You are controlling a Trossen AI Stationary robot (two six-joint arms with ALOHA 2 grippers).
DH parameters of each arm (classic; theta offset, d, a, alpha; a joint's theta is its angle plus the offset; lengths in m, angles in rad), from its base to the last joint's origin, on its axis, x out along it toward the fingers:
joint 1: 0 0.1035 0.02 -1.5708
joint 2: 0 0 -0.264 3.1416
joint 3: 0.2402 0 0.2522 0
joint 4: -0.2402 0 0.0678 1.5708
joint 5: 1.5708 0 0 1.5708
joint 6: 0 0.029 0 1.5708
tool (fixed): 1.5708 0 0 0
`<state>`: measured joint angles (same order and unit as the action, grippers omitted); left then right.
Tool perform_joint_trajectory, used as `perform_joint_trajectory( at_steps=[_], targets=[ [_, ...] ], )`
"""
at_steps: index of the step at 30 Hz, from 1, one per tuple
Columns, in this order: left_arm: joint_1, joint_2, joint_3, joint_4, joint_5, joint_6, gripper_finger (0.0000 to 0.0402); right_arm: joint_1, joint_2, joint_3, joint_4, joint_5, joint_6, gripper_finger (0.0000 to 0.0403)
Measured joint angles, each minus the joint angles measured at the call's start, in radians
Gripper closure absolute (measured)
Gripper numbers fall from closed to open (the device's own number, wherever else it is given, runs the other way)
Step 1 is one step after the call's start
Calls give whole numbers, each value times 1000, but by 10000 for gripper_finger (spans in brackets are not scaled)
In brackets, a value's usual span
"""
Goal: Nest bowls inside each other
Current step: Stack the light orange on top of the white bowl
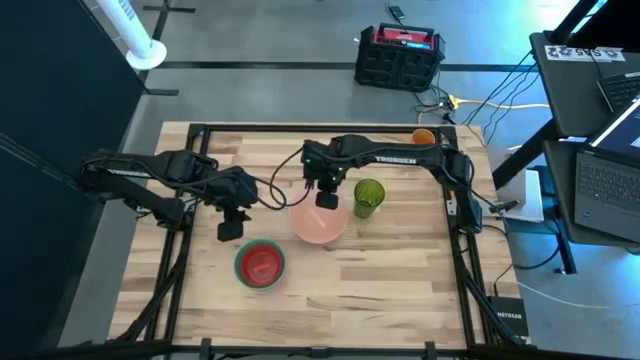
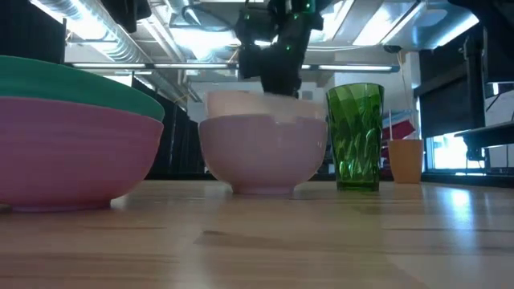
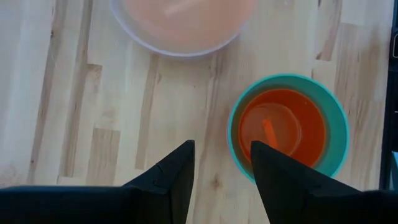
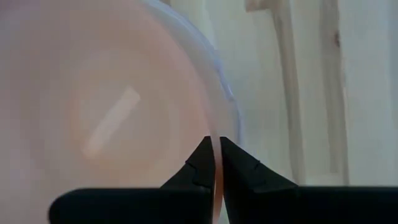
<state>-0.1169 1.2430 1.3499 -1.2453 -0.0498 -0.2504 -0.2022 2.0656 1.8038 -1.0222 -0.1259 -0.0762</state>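
Pinching the salmon bowl's (image 4: 112, 124) rim, the right gripper (image 4: 214, 165) is holding it inside the white bowl (image 2: 261, 156); the left gripper (image 3: 221, 171) is hovering spread beside the teal bowl (image 3: 333, 134).

High view looks straight down on the whole tabletop (image 1: 330, 290); low view sits at tabletop level, close. Both share the salmon bowl (image 1: 320, 222).

**What you can't really see here**

Low view: the pink bowl (image 2: 68, 156) with the teal bowl (image 2: 80, 88) in it is cut off at the left edge. The right gripper's (image 2: 277, 84) tips drop behind the salmon bowl's (image 2: 241, 103) rim. Left wrist view: the white bowl (image 3: 180, 43) runs off the edge. The orange cup (image 1: 423, 137) is half hidden behind the right arm, probably upright.
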Motion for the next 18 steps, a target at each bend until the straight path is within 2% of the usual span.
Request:
perform_joint_trajectory(
  at_steps=[18],
  targets=[
    [0, 0, 0, 0, 0, 10, 260, 6, 33, 1, 0, -119, -14, 288]
  ],
)
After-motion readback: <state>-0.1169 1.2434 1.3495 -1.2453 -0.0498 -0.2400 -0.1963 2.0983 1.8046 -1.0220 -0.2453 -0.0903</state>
